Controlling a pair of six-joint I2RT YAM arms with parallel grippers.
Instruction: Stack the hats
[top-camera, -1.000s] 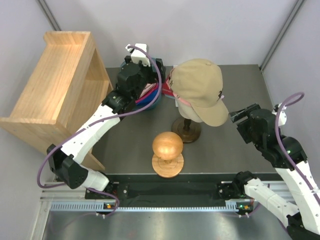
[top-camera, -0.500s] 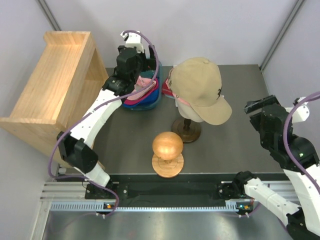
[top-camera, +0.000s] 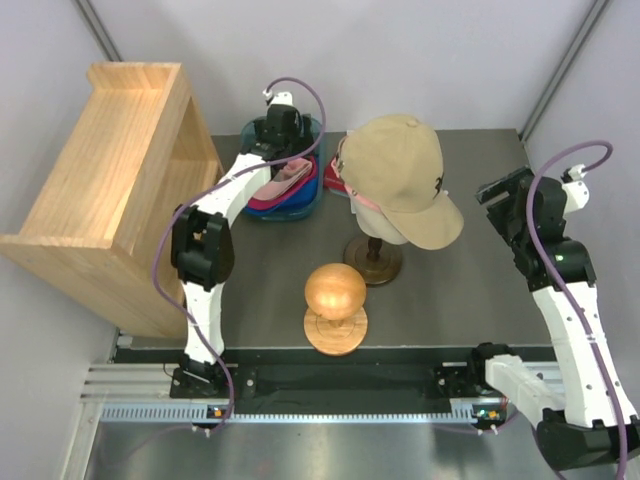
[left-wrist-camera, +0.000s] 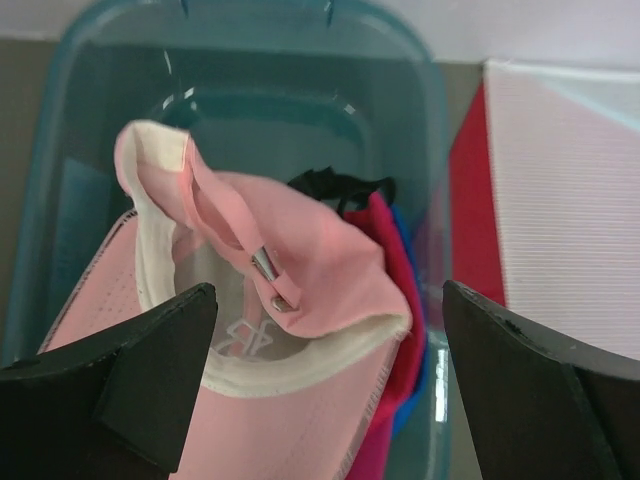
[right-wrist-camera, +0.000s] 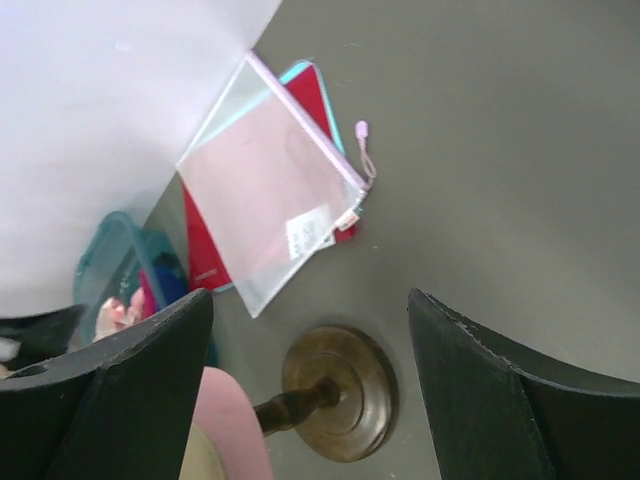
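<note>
Viewing from the top camera: the tan cap (top-camera: 400, 175) sits on a head form atop a dark round stand (top-camera: 372, 262) at mid-table, brim pointing right. A wooden ball (top-camera: 335, 290) stands just in front of it. At the back left a teal bin (top-camera: 249, 132) holds the pink cap (top-camera: 290, 180) over the magenta cap (top-camera: 268, 203). The left gripper (top-camera: 282, 135) hangs above the bin. The right gripper (top-camera: 497, 195) is in the air to the right of the tan cap, apart from it. A wooden shelf (top-camera: 120, 160) lies at far left.

Left wrist camera: the left gripper (left-wrist-camera: 325, 300) has its fingers (left-wrist-camera: 150, 390) spread wide, gripping nothing. Below lies the pink cap (left-wrist-camera: 300, 270), underside up, with edges of the magenta cap (left-wrist-camera: 395, 330) and blue cap (left-wrist-camera: 400, 225) beneath it.

Right wrist camera: the right gripper (right-wrist-camera: 310, 300) has its fingers (right-wrist-camera: 500, 400) apart and empty. Below it are a zip pouch (right-wrist-camera: 270, 190) and the stand base (right-wrist-camera: 335, 395).
</note>
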